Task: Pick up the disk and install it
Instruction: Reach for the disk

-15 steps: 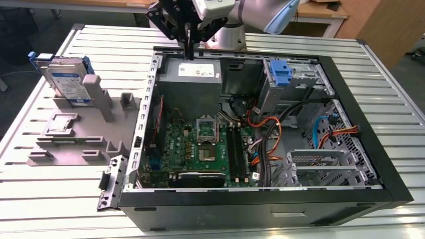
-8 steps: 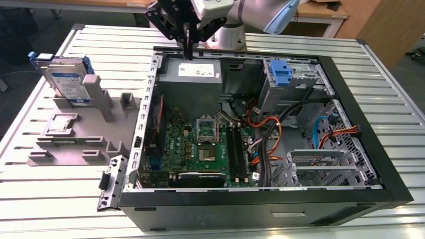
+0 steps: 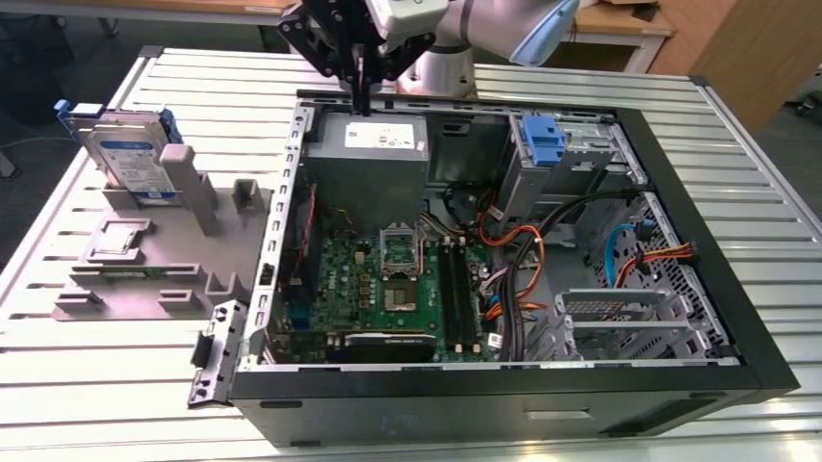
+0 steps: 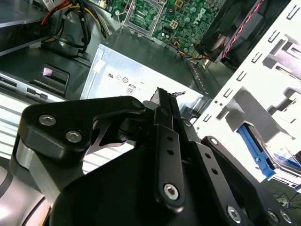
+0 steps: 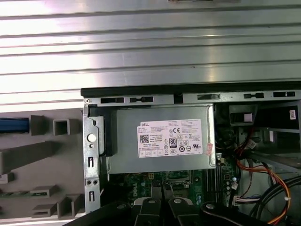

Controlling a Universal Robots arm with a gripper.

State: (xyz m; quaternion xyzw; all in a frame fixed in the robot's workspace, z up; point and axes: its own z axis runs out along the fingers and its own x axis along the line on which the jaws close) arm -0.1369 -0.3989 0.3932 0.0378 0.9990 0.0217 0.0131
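The disk (image 3: 129,159) stands upright in a grey holder (image 3: 141,260) on the exterior view's left, outside the open computer case (image 3: 514,395). It is silver with a white-and-blue label and a blue carrier around it. My gripper (image 3: 364,101) hangs over the back edge of the case, just above the grey power supply box (image 3: 372,144), well apart from the disk. Its fingers (image 4: 162,101) are pressed together with nothing between them. In the second wrist view the disk's blue carrier (image 4: 256,150) shows beyond the case wall. The first wrist view has the fingertips (image 5: 162,207) over the motherboard edge.
A blue bracket (image 3: 545,140) sits on the grey drive bay at the case's back, on the exterior view's right. Cables (image 3: 533,260) and the motherboard (image 3: 385,289) lie inside. Everything rests on a slatted metal table (image 3: 771,192).
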